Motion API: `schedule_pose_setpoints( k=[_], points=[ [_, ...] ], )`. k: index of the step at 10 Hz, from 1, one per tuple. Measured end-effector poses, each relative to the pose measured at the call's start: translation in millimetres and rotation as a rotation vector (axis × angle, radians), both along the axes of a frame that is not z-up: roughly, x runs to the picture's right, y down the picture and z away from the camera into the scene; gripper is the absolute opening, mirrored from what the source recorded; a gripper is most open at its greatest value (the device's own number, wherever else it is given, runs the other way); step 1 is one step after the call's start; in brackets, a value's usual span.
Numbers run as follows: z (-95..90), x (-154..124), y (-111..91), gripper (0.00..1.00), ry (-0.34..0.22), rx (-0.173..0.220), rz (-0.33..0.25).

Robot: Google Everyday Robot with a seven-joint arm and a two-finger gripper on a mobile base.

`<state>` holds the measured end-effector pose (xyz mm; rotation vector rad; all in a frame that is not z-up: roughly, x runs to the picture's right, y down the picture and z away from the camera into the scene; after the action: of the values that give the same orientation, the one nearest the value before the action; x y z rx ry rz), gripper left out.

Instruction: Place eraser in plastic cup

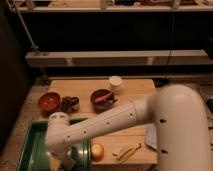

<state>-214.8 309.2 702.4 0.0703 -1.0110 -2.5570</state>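
arm (115, 122) is reached from the right edge to the front-left corner of the table (135, 87) | green tray (30, 150) is set at that corner | gripper (65, 162) is held low over the tray, jaws spread, nothing seen clamped | eraser is not made out, judged hidden beneath the gripper, long axis not told

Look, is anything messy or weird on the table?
Nothing stands out. The red bowl, the dark bowl and the white cup sit upright on the table, nothing spilled. The gripper hangs low over the green tray at the bottom edge.
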Motion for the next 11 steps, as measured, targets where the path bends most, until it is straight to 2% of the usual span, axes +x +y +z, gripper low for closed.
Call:
schedule_pose_setpoints(
  k=[6, 8, 11],
  points=[
    [2.5, -12.5, 7.8, 0.80, -0.005, -0.015, -0.014],
    [4.0, -18.1, 14.6, 0.67, -0.006, -0.027, -0.022],
    [12.9, -18.9, 25.8, 0.37, 0.011, -0.050, -0.032]
  ],
)
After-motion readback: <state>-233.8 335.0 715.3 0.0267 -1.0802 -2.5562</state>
